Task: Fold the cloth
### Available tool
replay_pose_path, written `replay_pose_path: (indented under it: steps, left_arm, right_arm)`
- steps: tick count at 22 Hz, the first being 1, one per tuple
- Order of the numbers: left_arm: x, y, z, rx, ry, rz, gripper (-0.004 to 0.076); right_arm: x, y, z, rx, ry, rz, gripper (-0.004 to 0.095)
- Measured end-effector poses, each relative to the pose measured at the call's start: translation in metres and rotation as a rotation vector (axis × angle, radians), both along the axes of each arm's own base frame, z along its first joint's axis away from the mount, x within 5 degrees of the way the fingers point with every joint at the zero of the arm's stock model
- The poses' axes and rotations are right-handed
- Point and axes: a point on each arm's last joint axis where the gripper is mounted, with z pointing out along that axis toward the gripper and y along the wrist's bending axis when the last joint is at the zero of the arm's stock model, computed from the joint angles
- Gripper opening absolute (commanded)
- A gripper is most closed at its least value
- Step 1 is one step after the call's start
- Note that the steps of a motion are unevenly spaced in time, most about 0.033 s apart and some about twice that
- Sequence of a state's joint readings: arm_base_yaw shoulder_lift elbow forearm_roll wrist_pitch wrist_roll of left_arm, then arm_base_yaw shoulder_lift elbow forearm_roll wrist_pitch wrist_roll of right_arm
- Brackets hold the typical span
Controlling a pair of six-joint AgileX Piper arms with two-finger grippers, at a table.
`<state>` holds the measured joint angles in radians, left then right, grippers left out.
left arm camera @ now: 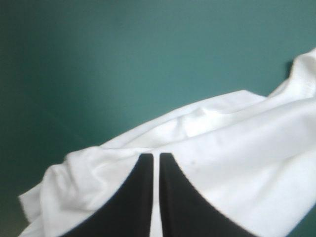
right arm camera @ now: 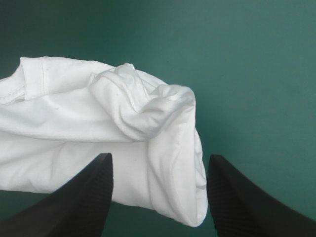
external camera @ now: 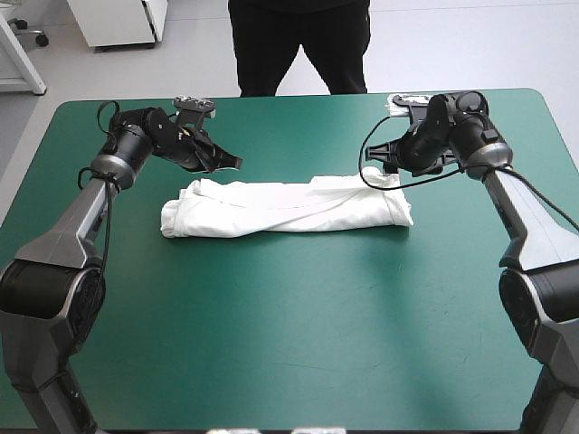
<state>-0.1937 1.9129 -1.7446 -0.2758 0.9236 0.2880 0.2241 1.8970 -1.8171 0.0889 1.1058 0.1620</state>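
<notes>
The white T-shirt [external camera: 289, 208] lies on the table's middle as a long folded band running left to right. My left gripper [external camera: 233, 163] hovers just beyond the band's left part, on the far side. In the left wrist view its fingers [left arm camera: 153, 155] stand shut over the white cloth [left arm camera: 237, 148] with only a thin slit between them, and the cloth does not rise to them. My right gripper [external camera: 387, 165] hangs by the band's right end, also on the far side. It is open [right arm camera: 159, 157], with the rumpled, rolled end of the shirt [right arm camera: 74, 113] lying below and ahead of the spread fingers.
Bare teal-green cover [external camera: 298, 334] stretches from the shirt to the table's near edge. A narrower strip of cover [external camera: 298, 127] lies between the grippers and the far edge.
</notes>
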Motion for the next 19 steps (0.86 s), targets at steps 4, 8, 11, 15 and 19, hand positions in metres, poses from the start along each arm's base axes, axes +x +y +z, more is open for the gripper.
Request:
replay_pose_path:
  steps: [4, 8, 11, 15, 19]
  left_arm:
    - [-0.007, -0.033, -0.003, -0.039, 0.011, -0.093, -0.0009]
    - [-0.015, -0.077, -0.018, -0.04, 0.024, -0.183, -0.0009]
    - [-0.021, -0.105, -0.034, -0.033, 0.046, -0.243, -0.0009]
    - [-0.021, -0.121, -0.054, -0.019, 0.082, -0.275, -0.0009]
    - [-0.018, -0.125, -0.073, -0.007, 0.117, -0.277, -0.0009]
  right_arm:
    - [-0.001, 0.0, -0.001, -0.004, 0.013, 0.001, 0.0509]
    - [-0.001, 0.0, -0.001, -0.005, 0.016, 0.002, 0.0509]
    - [-0.002, 0.0, -0.001, -0.007, 0.018, 0.002, 0.0509]
    - [-0.002, -0.001, -0.001, -0.008, 0.019, 0.002, 0.0509]
    - [-0.002, -0.002, -0.001, -0.006, 0.034, 0.003, 0.0509]
